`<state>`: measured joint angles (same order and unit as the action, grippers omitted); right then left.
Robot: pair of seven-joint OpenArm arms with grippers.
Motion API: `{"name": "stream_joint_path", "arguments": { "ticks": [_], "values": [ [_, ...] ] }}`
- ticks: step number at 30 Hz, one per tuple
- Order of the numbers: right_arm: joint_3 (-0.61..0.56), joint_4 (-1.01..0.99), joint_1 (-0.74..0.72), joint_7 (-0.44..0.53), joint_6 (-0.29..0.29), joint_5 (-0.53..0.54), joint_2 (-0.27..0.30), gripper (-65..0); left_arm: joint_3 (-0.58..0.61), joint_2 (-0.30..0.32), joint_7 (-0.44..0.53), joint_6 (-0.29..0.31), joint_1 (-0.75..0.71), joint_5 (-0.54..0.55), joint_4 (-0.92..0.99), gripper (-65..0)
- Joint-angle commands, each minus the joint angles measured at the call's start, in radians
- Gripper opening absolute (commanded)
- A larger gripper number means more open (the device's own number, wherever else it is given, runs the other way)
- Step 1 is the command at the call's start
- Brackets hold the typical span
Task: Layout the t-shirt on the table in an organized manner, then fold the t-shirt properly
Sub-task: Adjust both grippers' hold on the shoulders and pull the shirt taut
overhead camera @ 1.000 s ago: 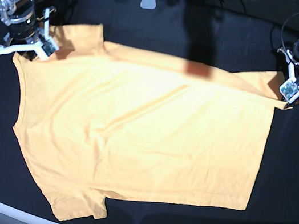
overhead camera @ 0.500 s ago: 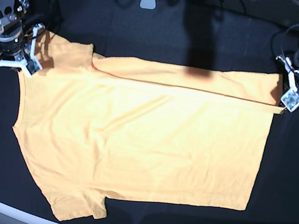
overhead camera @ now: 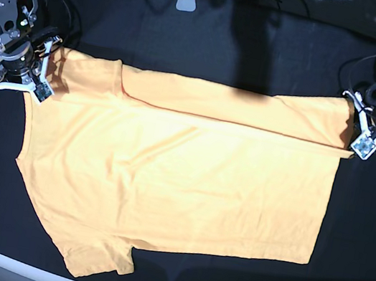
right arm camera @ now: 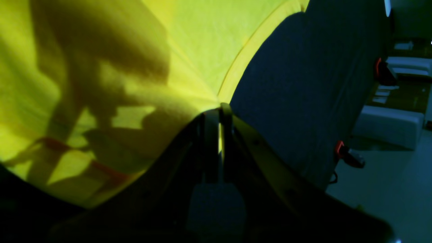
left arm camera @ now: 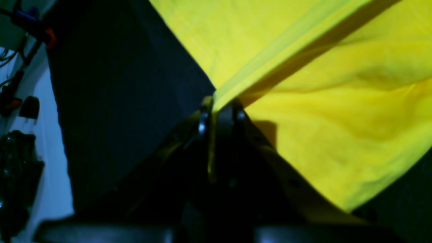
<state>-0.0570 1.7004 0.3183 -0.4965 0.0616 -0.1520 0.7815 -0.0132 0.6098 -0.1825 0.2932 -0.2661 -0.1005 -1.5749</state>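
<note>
Both the left gripper (overhead camera: 356, 145) and the right gripper (overhead camera: 39, 87), each pinching a far corner of the t-shirt (overhead camera: 173, 182), have lowered its folded far strip closer to the tabletop (overhead camera: 191, 39).

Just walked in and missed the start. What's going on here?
A two-armed robot is folding the t-shirt on the table. The right pincer is shut on the hem corner and the left pincer is shut on the shoulder by the sleeve. The far edge is folded over and raised, while the rest lies flat. Folding proper has begun.
</note>
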Motion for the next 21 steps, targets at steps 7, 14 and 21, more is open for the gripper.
{"name": "stream_joint_path", "arguments": {
  "ticks": [7, 14, 21],
  "values": [
    [0.010, 0.010, -0.051, -0.001, -0.010, -0.011, 0.027, -41.0, -0.011, 0.043, 0.011, -0.019, 0.008, -0.014, -0.015, -39.2],
    [0.010, 0.030, -0.047, -0.032, -0.009, 0.007, 0.068, -41.1, -0.011, 0.118, -0.092, -0.018, -0.035, -0.084, -0.118, -39.6],
    [0.011, 0.111, 0.025, -0.072, -0.010, 0.007, 0.116, -41.1, -0.010, 0.144, -0.116, 0.110, -0.181, -0.110, -0.273, -39.7]
  ]
}}
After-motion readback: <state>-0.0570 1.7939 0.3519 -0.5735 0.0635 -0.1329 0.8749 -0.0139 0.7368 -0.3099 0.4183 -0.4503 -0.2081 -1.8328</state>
